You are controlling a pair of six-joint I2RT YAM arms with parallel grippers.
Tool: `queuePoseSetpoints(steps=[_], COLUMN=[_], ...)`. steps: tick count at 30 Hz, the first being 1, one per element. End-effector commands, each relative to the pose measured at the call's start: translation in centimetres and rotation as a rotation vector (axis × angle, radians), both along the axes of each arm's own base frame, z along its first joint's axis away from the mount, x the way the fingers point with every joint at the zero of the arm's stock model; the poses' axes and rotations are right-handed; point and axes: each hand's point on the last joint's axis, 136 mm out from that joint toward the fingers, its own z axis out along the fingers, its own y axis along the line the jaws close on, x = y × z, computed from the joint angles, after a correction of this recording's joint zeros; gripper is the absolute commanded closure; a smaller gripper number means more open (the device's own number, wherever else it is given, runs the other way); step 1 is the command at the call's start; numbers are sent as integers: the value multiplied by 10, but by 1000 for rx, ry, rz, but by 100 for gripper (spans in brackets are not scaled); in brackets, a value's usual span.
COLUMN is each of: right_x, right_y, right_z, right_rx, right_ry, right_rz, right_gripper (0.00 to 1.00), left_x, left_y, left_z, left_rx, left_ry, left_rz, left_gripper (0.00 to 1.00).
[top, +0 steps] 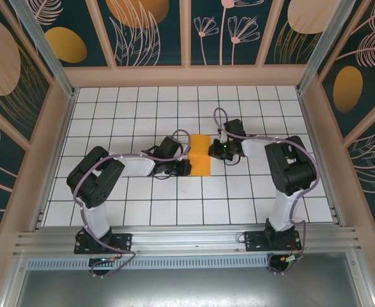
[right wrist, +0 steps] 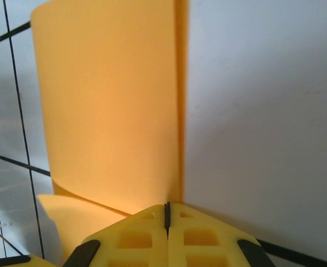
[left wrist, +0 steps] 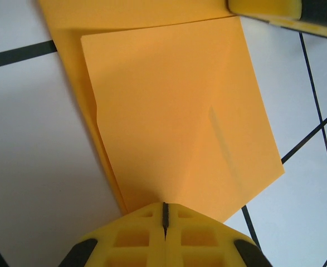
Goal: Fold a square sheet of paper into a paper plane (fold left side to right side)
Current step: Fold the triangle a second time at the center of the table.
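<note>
Fully closed at the edges of the half-folded paper [top: 200, 155] mid-frame, left gripper [top: 185, 167] and right gripper [top: 215, 151], hold unclear; risking a crooked crease through the curled layer slipping.

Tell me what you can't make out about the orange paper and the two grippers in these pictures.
- Left wrist view: the paper runs off the top edge. Its near corner is hidden under the left gripper, so pinched or merely pressed is unclear.
- Right wrist view: the paper's lower edge disappears behind the right gripper; grip equally unclear.
- Top view: creases too small to read; both grippers overlap the paper's side edges.
</note>
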Motion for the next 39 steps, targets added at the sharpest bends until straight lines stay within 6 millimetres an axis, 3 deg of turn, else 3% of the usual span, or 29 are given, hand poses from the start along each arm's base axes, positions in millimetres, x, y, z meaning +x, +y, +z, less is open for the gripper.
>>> queuePoseSetpoints(steps=[1, 5, 8, 13, 18, 26, 39], right_x=[10, 6, -7, -28, -25, -38, -40], right_y=[-8, 6, 25, 54, 51, 44, 45], right_z=[6, 41, 51, 27, 6, -22, -22], right_rx=[-33, 2, 54, 87, 50, -3, 0], right_ry=[-37, -123, -129, -47, 6, 120, 127], right_rz=[-11, 25, 67, 115, 94, 88, 104], right_gripper=[100, 100, 100, 100, 100, 100, 100], left_x=[-19, -18, -16, -17, -13, -10, -18], left_y=[18, 17, 16, 14, 9, 2, 12], left_z=[-28, -25, -23, -19, -5, 25, -4], left_rx=[81, 69, 64, 51, 14, -54, 7], left_ry=[77, 68, 65, 59, 36, 5, 53], left_rz=[-9, -12, -10, -14, -11, -11, 3], left_gripper=[100, 100, 100, 100, 100, 99, 100])
